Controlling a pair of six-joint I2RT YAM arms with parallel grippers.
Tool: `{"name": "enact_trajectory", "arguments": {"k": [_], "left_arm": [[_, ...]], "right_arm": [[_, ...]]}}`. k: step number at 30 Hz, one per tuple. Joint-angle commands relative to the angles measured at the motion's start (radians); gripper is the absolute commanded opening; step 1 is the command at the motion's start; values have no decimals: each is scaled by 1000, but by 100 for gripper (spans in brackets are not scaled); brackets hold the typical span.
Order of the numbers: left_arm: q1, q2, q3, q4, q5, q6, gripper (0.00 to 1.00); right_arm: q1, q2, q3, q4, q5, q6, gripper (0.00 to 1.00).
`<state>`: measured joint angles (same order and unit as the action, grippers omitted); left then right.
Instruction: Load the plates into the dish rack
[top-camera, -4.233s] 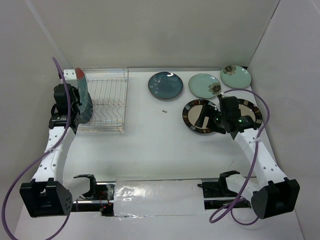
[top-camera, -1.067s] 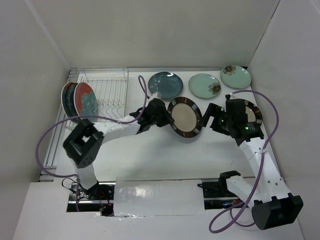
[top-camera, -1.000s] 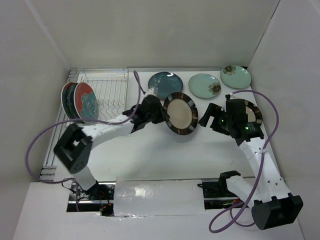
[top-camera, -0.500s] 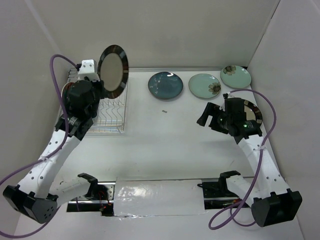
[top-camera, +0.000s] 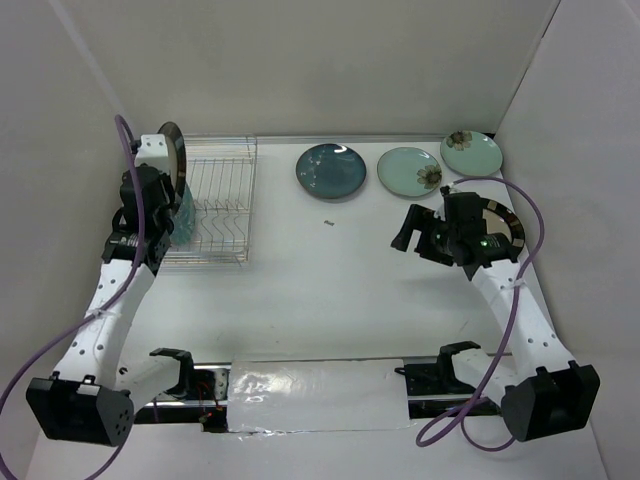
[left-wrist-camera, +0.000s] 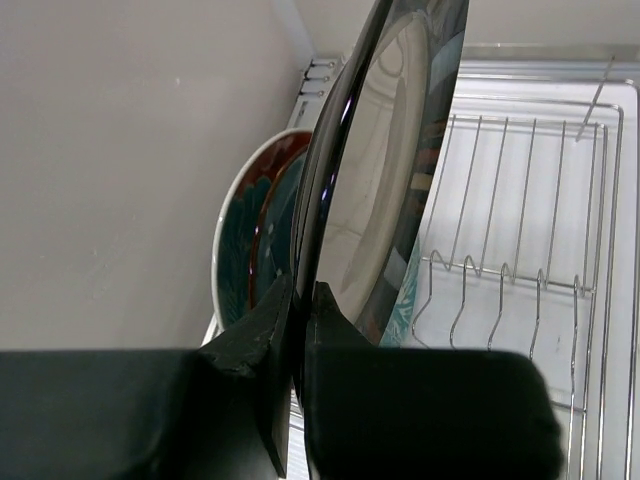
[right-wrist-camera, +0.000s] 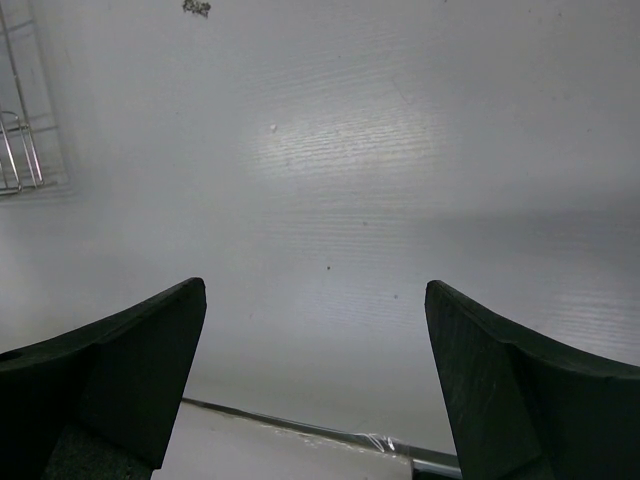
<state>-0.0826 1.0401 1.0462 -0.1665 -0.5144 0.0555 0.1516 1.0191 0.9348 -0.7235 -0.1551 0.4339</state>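
My left gripper (top-camera: 160, 175) is shut on the rim of a cream plate with a dark brown rim (top-camera: 172, 150). It holds the plate upright, edge-on, over the left end of the dish rack (top-camera: 222, 200). In the left wrist view the gripper (left-wrist-camera: 298, 300) pinches that plate (left-wrist-camera: 390, 170), with red and teal plates (left-wrist-camera: 255, 240) standing just behind it in the rack (left-wrist-camera: 520, 250). My right gripper (top-camera: 408, 232) is open and empty above the bare table, as the right wrist view (right-wrist-camera: 315, 300) also shows. A second brown-rimmed plate (top-camera: 503, 228) lies partly under the right arm.
A dark teal plate (top-camera: 331, 170) and two pale mint flower plates (top-camera: 410, 171) (top-camera: 471, 152) lie flat along the back of the table. A small speck (top-camera: 328, 222) lies mid-table. White walls close in on the left, back and right. The rack's corner (right-wrist-camera: 15, 150) shows in the right wrist view.
My left gripper has carried the brown-rimmed plate from mid-table up over the rack and down to its left end, turning it edge-on. The right gripper has shifted slightly left.
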Motion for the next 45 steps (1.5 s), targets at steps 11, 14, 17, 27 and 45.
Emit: {"name": "enact_trajectory", "arguments": {"k": [11, 14, 17, 27, 45], "left_arm": [[78, 35, -63, 226, 90, 4, 0], [89, 46, -74, 203, 120, -6, 0], [89, 66, -83, 165, 143, -43, 0], [89, 127, -81, 68, 197, -172, 36], [-80, 117, 149, -198, 309, -434, 94]], "right_arm": [[-6, 35, -16, 62, -8, -44, 97], [-6, 35, -25, 72, -8, -44, 96], [-6, 35, -25, 72, -8, -44, 97], [-6, 44, -25, 72, -8, -35, 96], [-6, 295, 70, 396, -242, 150, 91]]}}
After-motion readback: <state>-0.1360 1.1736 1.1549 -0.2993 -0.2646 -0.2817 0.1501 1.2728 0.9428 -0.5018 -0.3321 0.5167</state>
